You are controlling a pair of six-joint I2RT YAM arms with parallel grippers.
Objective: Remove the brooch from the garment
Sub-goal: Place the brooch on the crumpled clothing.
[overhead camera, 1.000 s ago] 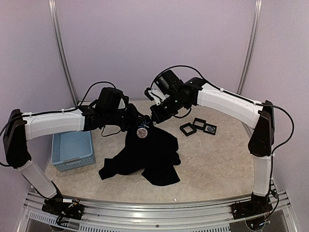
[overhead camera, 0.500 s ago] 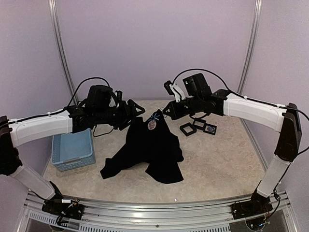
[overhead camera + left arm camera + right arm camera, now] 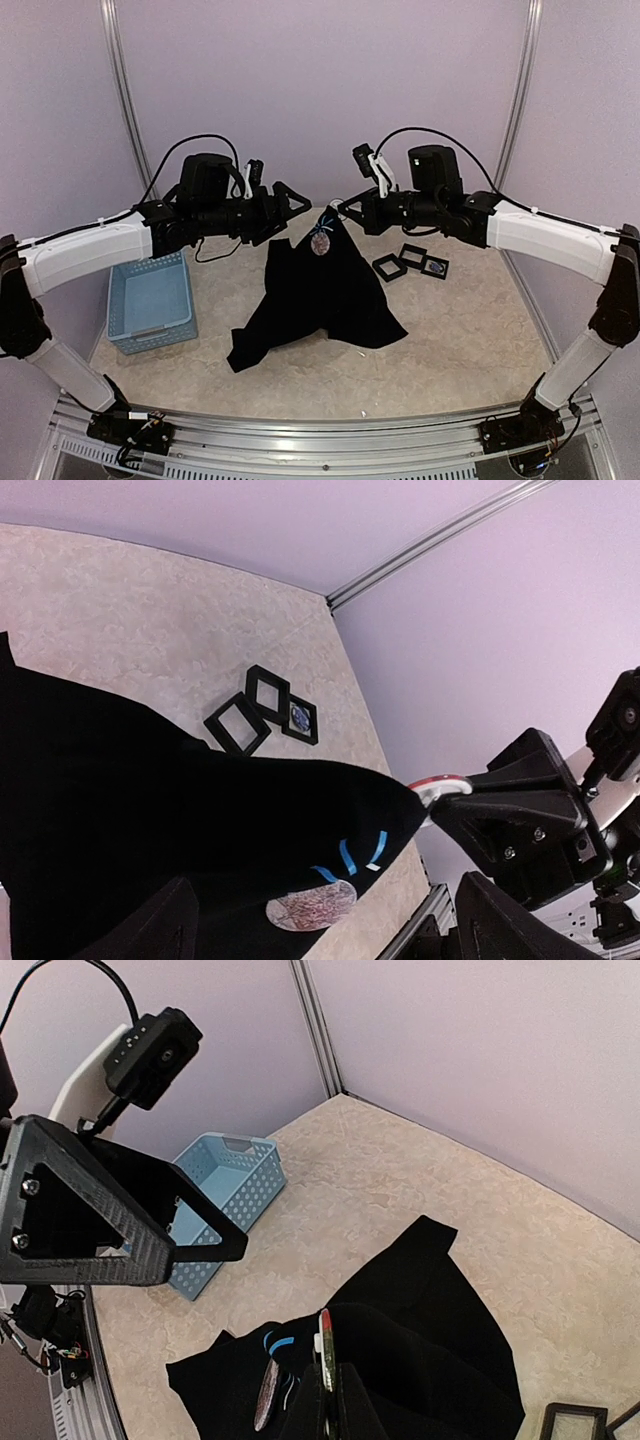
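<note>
Notably, one black box (image 3: 315,728) holds a bluish piece (image 3: 299,717), near the garment (image 3: 320,290).

Left tool (image 3: 288,215) and right tool (image 3: 343,212) have risen and parted, hoisting the garment (image 3: 320,295) and brooch (image 3: 320,244) higher.

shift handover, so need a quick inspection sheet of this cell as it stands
surface: mottled beige table, no spills seen
job's things: black garment held up by its neck, lower part on the table; brooch pinned near the blue mark
clutter: light-blue basket left, three black frames right
grippers: right gripper fingers shut on a white, red-edged disc on the garment; left gripper fingers open beside it
cables: black, looped above both arms
surroundings: lilac walls, metal rail at near edge
</note>
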